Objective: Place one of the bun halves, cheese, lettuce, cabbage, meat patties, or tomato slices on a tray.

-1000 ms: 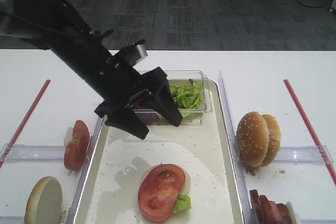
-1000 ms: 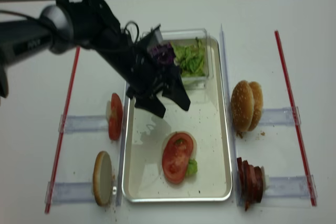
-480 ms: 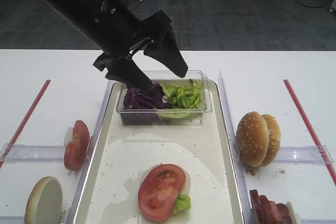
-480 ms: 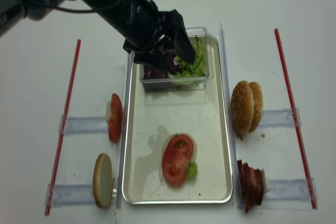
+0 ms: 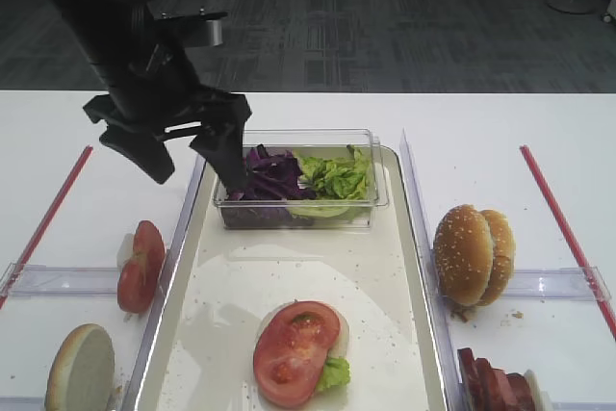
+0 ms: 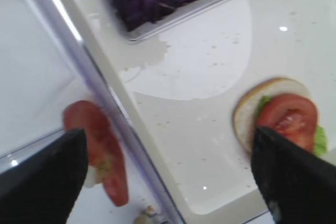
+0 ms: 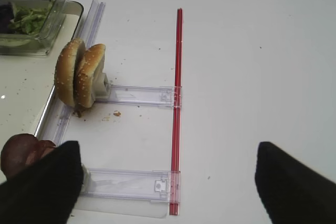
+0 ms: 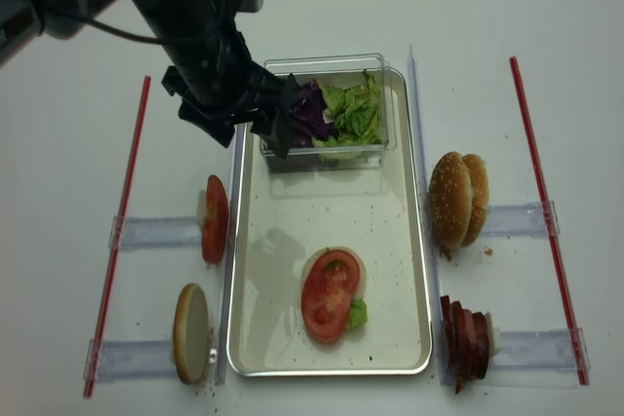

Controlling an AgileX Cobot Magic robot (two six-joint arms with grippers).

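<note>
My left jaws [image 5: 188, 156] stand wide apart and hold nothing. They hang over the left rim of the tray [image 5: 409, 267], beside the near left corner of the clear box [image 5: 361, 204]. One finger [image 5: 226, 156] is in front of the box's left end, the other finger [image 5: 144, 153] is outside the tray, above the desk [image 5: 462, 132].

The cabbage [image 5: 265, 175] lies in the left half of the box, just beside my inner finger; I cannot tell if the finger touches it. The lettuce [image 5: 337, 175] fills the right half of the box, farther from my jaws.

On the near part of the tray lies a bun half [image 5: 339, 334], cut face up, with a small lettuce piece [image 5: 332, 372] and a tomato slice [image 5: 294, 353] on top of it. This stack is well apart from my left jaws, toward the front.

Left of the tray, more tomato slices [image 5: 140, 265] stand on edge on a clear holder [image 5: 58, 279], near and below my outer finger. Another bun half [image 5: 82, 368] stands on edge at the front left.

My right jaws [image 7: 168, 182] are also wide apart and hold nothing, above the desk at the right side. Two bun halves [image 7: 79, 80] stand together left of them, and the meat patties [image 7: 21, 153] are just beside the left finger [image 7: 39, 190].
</note>
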